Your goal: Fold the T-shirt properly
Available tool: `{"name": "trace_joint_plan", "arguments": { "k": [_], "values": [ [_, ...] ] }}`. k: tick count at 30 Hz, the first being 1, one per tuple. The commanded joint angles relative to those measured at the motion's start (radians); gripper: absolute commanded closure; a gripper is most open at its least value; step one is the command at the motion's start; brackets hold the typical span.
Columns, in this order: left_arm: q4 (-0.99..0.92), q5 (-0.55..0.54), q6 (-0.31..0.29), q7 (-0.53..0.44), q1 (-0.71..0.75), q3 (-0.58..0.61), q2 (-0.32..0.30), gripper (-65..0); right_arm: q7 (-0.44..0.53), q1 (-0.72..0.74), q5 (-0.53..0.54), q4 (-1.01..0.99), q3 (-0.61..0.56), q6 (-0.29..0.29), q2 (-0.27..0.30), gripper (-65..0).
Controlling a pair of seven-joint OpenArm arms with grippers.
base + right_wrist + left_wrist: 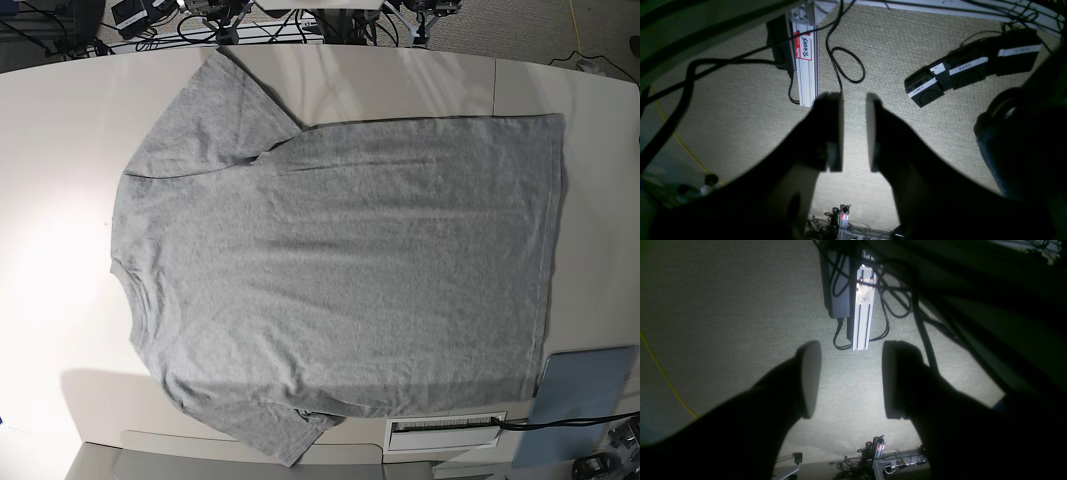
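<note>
Pale surface (60, 130) carries your T-shirt (340, 260) spread flat, plain side up, collar toward its left edge, ready for a first fold; your left gripper (851, 380) and right gripper (854, 131) hang parted and empty over carpet

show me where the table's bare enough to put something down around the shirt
Bare table runs wide beside the T-shirt's neck edge, with a strip past the hem. Crowded: the blue-grey panel and white vent near the hem corner.
</note>
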Motion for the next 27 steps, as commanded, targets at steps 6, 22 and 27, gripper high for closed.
{"name": "trace_joint_plan", "arguments": {
  "k": [6,22,27],
  "values": [
    [0.003,0.000,-0.014,-0.003,0.012,-0.002,0.000,-31.1,-0.003,-0.019,0.000,0.005,0.002,0.003,0.006,-12.7],
    [0.200,0.000,-0.031,0.064,0.164,-0.001,0.000,-31.1,-0.069,-0.085,0.000,0.021,0.002,0.003,0.006,-12.7],
    [0.416,-0.026,-0.130,0.118,0.297,-0.001,0.000,-31.0,-0.118,-0.189,-0.017,0.173,0.002,0.003,0.006,-12.7]
  ]
}}
